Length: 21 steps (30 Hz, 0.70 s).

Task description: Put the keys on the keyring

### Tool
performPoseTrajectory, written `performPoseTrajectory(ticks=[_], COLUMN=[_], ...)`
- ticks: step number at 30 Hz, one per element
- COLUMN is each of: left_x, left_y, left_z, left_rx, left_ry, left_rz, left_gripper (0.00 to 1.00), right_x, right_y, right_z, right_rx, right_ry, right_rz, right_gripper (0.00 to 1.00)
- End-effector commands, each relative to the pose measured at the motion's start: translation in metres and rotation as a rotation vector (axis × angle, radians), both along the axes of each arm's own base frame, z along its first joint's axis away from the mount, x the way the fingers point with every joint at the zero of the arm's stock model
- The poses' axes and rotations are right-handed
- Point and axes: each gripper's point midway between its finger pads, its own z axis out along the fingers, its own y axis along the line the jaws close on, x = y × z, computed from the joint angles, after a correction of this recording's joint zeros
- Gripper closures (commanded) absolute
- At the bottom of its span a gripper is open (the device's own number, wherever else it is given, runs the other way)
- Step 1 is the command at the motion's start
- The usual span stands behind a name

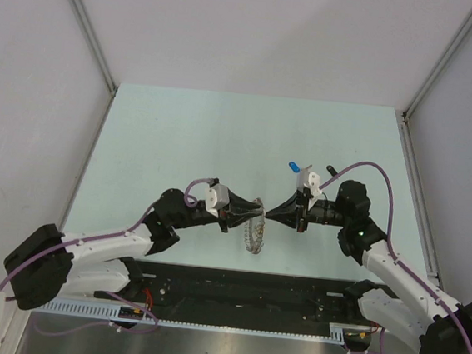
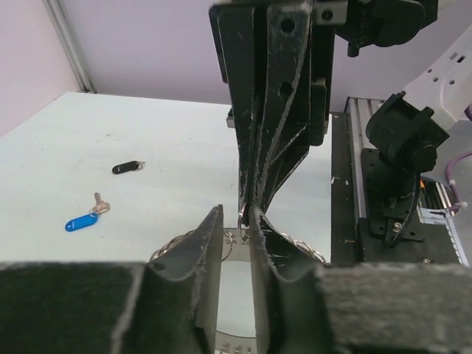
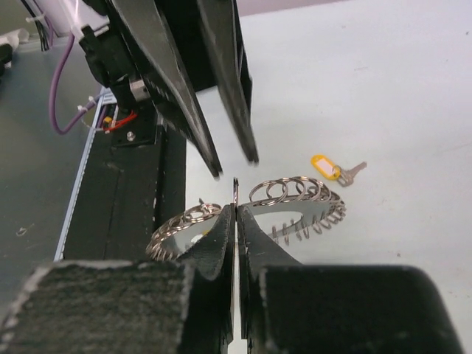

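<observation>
The keyring (image 3: 295,198), a silvery ring of coiled wire loops, stands tilted between my two grippers; it also shows in the top view (image 1: 254,229). My right gripper (image 3: 236,210) is shut on a thin silver loop at the keyring's rim, seen edge-on. My left gripper (image 2: 237,217) is open, its fingertips a small gap apart just in front of that loop, holding nothing. The yellow key (image 3: 328,167) lies on the table beyond the keyring. The blue key (image 2: 81,221) and the black key (image 2: 127,168) lie apart, further back; the top view shows them too, blue (image 1: 292,166) and black (image 1: 332,169).
A black base plate (image 1: 234,287) with a cable rail runs along the near edge of the pale green table (image 1: 181,138). Grey walls and metal posts close in the back and sides.
</observation>
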Motion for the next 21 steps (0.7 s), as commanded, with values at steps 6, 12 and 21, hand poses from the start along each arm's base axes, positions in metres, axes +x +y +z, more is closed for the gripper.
performPoseTrajectory(ticks=[6,12,21], left_x=[0.005,-0.002,-0.010], left_y=[0.013,0.004,-0.004], left_z=[0.017,0.013,0.009], left_rx=[0.183,0.266,0.322], left_ry=[-0.100,-0.100,-0.071], left_rz=[-0.006,-0.095,-0.192], left_gripper=[0.54,0.45,0.52], right_x=[0.010,0.006,0.003], right_y=[-0.006,-0.010,-0.010], right_z=[0.023,0.025,0.026], right_rx=[-0.081,-0.150,-0.181], right_ry=[-0.116,-0.131,-0.148], right_rz=[-0.022,0.002,0.035], right_gripper=[1.00,1.00,1.00])
